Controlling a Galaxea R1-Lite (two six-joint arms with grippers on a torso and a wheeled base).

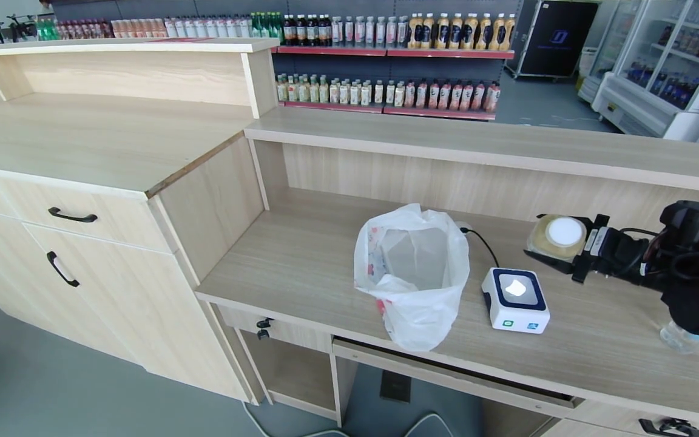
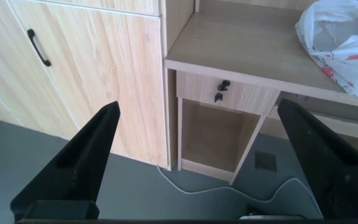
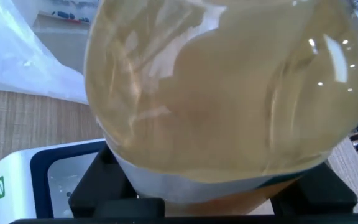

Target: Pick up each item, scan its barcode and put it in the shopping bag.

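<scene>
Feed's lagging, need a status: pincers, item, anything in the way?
Left pincer open, raised in front of counter. Right pincer shut on bottle, near scanner. Bag open, left of scanner.

A light-wood counter [image 1: 301, 261] fills the middle of the room, with a raised ledge [image 1: 507, 142] along its far edge. Joined to the counter's left end stands a taller cabinet unit [image 1: 113, 152] of the same wood, with curved black handles [image 1: 72, 215] on its doors. Under the counter's front edge sit a drawer with a dark lock [image 1: 263, 328] and an open compartment [image 2: 213, 134]. The floor [image 1: 34, 376] before the counter is plain grey. Behind the counter, red-edged shelves [image 1: 386, 53] carry rows of bottled drinks [image 1: 386, 92] against a dark wall, with a black case [image 1: 553, 36] and glass-door coolers [image 1: 671, 54] off to the right.
</scene>
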